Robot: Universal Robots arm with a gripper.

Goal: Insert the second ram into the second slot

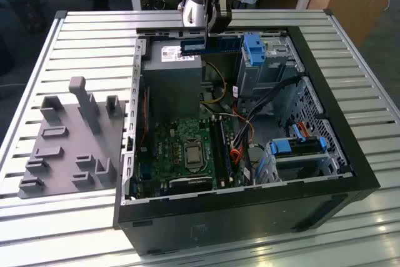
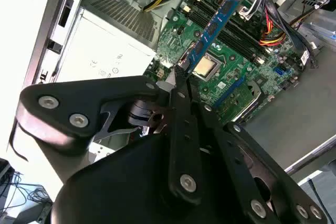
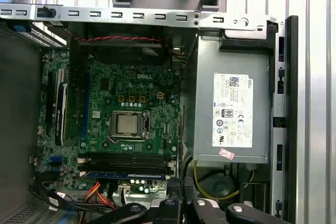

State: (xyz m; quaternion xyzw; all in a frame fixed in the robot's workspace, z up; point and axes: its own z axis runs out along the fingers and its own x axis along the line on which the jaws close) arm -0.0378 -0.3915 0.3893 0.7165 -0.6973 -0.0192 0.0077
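My gripper [image 1: 210, 34] hangs over the back of the open computer case [image 1: 350, 173], beside the power supply, shut on the second ram [image 1: 219, 45]. The ram is a thin blue stick held level. In the second wrist view the fingers [image 2: 181, 77] pinch the stick [image 2: 215, 24] near its middle, and one half reaches out over the green motherboard. In the first wrist view the stick [image 3: 126, 174] shows edge-on beside the black memory slots [image 3: 126, 160]. The slots [image 1: 219, 145] lie well below the ram, right of the processor socket [image 1: 190, 153]. Which one is the second slot I cannot tell.
The grey power supply [image 1: 172, 70] sits to the left of the gripper in the exterior view. Blue drive-bay latches [image 1: 253, 48] [image 1: 300, 145] and loose orange and black cables [image 1: 240, 145] crowd the exterior view's right side of the slots. A grey parts fixture [image 1: 69, 142] lies on the slatted table to the case's left.
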